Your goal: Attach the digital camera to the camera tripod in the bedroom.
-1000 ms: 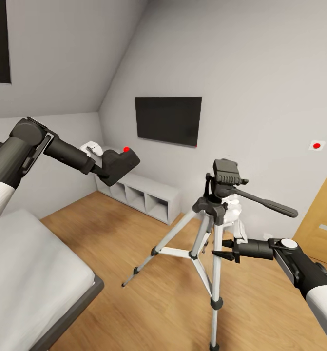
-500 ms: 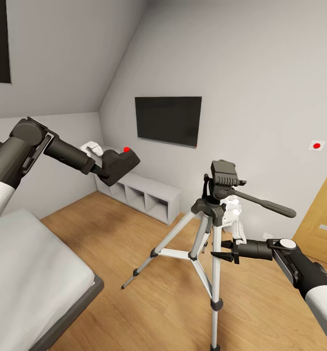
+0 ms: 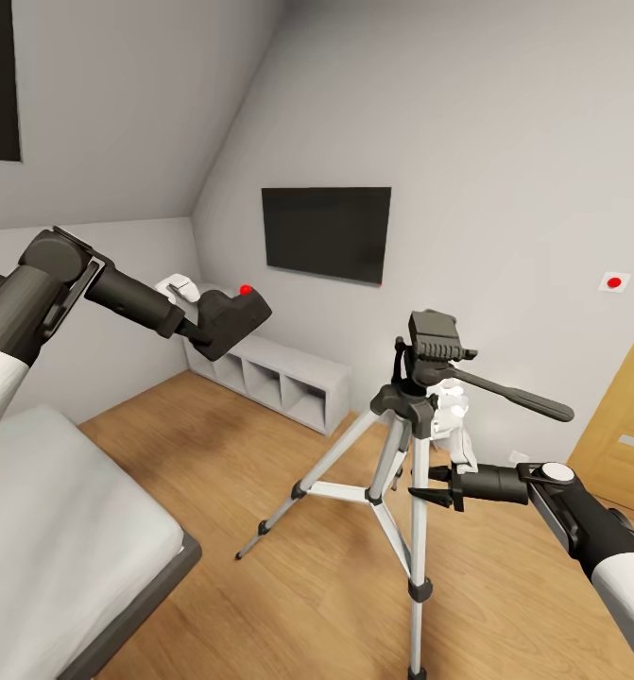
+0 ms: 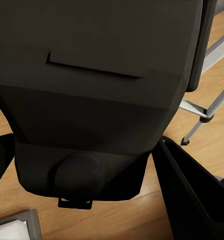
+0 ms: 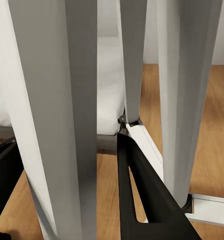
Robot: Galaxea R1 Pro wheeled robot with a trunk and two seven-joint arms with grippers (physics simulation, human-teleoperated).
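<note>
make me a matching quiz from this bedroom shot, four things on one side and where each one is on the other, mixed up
Things:
1. digital camera
2. camera tripod
3. TV
4. bed

Places:
A. mounted on the far wall
B. standing on the wooden floor, a leg at the right gripper
C. held up in the left gripper
D. low at the view's left edge

Pairs: 1-C, 2-B, 3-A, 4-D

Black wall TV (image 3: 327,232) on pale grey sloped wall. Grey cubby shelf (image 3: 277,373) below it w/ a white object (image 3: 178,286) at its far end. Grey-framed bed (image 3: 66,548), white mattress, near left. Light wood floor (image 3: 260,463). Wooden door (image 3: 628,416) at right; small white wall plate w/ red dot (image 3: 614,280) above it.
</note>
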